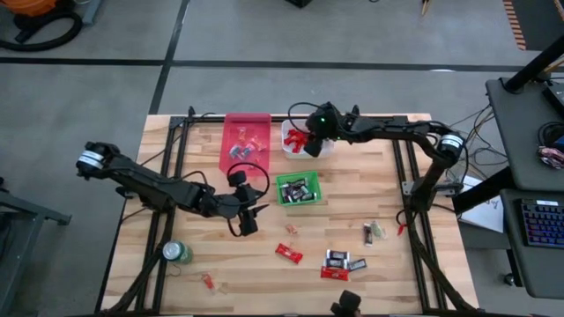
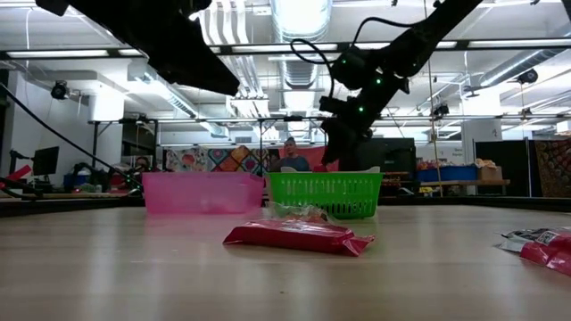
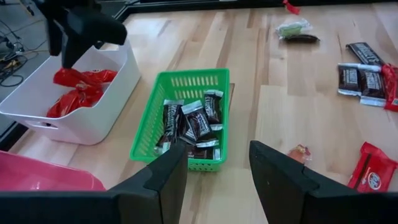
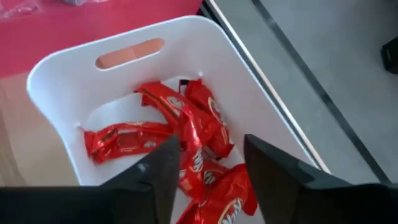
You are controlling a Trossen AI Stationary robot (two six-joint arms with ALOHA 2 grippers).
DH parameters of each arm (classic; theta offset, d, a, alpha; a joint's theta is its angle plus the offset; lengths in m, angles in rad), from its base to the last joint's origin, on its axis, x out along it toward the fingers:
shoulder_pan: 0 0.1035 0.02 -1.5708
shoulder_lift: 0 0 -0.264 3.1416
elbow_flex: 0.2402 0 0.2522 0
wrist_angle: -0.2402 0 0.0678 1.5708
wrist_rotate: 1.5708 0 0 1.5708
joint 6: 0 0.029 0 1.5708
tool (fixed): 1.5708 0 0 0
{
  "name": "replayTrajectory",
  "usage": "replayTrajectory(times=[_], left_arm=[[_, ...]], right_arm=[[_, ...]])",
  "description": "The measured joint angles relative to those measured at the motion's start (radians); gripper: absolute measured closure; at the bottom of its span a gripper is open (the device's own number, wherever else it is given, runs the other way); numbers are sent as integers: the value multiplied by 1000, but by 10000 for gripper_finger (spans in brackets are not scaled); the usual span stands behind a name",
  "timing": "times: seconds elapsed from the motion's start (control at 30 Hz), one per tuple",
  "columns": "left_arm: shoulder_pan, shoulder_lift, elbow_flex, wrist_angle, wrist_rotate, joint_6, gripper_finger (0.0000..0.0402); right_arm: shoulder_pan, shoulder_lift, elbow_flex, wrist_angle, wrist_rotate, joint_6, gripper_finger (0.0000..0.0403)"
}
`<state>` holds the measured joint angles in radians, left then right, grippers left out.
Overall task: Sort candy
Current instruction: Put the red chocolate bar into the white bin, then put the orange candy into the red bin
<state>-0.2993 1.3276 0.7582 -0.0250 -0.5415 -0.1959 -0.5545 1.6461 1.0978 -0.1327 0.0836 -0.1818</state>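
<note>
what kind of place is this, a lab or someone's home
Most likely a robotics lab or workshop: ceiling strip lights and exposed ducts overhead, a computer keyboard on a desk beside the wooden table, and cluttered workbenches behind.

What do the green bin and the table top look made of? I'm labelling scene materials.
Green bin: apparently moulded plastic, judging by its slotted lattice walls and uniform glossy colour. Table top: looks like light, unpainted wooden planks, with visible grain and board seams.

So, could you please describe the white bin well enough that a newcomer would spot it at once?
Start at the far edge of the wooden table, where three bins cluster. The white bin sits right of the pink bin and behind the green basket, under the right gripper. It alone holds red-wrapped candy.
</note>
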Motion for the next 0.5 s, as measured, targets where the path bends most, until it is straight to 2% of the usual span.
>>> replayTrajectory(times=[0.23, 0.43, 0.5], left_arm=[[0, 15, 0, 1, 1, -1, 245], [0, 35, 0, 33, 2, 3, 245], [0, 48, 0, 42, 2, 12, 245]], right_arm=[[3, -6, 61, -91, -13, 3, 168], [19, -84, 64, -164, -20, 29, 144], [25, -113, 63, -207, -51, 40, 141]])
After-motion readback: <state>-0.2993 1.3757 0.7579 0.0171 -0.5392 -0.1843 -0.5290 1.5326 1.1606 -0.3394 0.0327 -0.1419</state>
